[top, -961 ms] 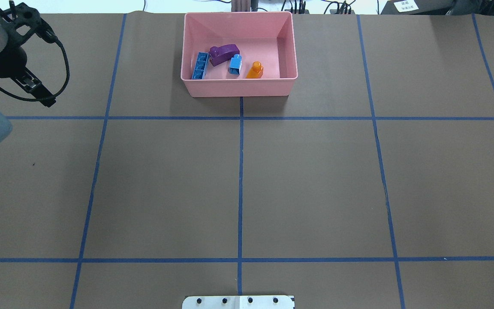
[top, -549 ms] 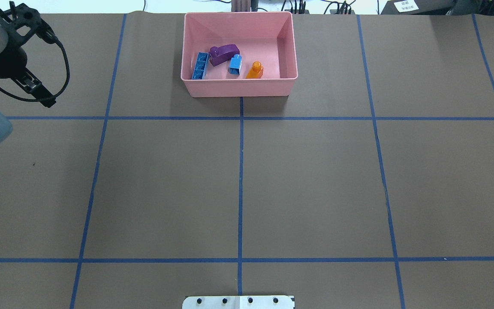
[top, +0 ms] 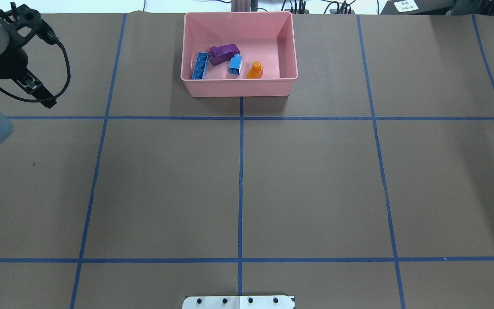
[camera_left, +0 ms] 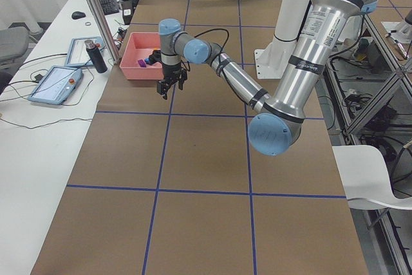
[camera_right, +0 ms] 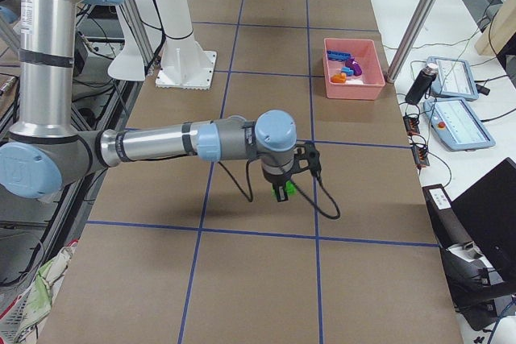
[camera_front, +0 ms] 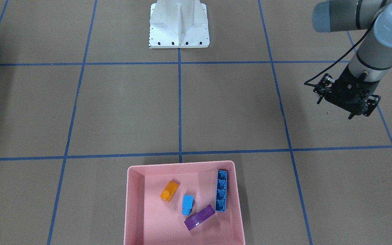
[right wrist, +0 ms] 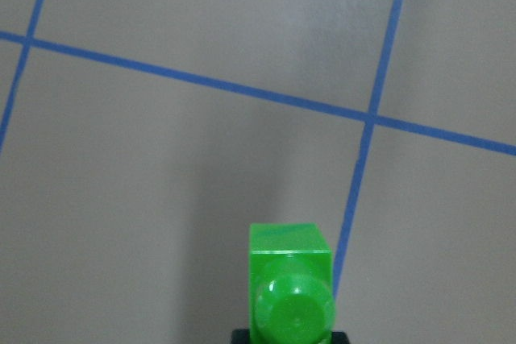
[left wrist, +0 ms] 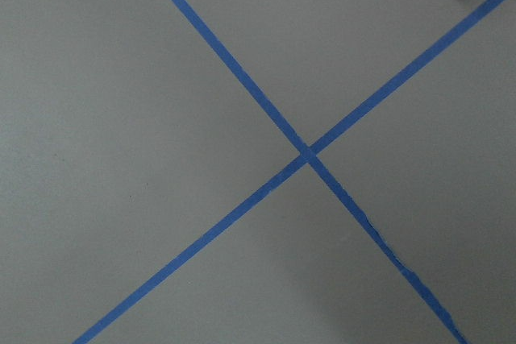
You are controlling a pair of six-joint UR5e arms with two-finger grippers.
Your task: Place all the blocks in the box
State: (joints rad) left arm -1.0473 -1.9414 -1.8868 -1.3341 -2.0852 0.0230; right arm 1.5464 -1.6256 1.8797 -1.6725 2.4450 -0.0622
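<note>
The pink box [top: 238, 89] stands at the far middle of the table and also shows in the front view [camera_front: 128, 204]. In it lie the long blue brick [top: 200, 65], the purple brick [top: 224, 54], the small light-blue brick [top: 235, 64] and the orange brick [top: 254, 70]. My right gripper [camera_right: 283, 192] is shut on the green brick [right wrist: 290, 288] and holds it above the table, far from the box. It is out of the overhead view. My left gripper [camera_front: 335, 109] is open and empty, above the table's left side.
The white pedestal base [camera_front: 179, 27] stands at the robot's edge of the table. Blue tape lines [top: 240, 171] divide the brown table. Tablets [camera_right: 459, 122] and a bottle [camera_right: 422, 84] lie on a side desk beyond the box.
My left arm has not moved. The box and the bricks in it have not moved.
</note>
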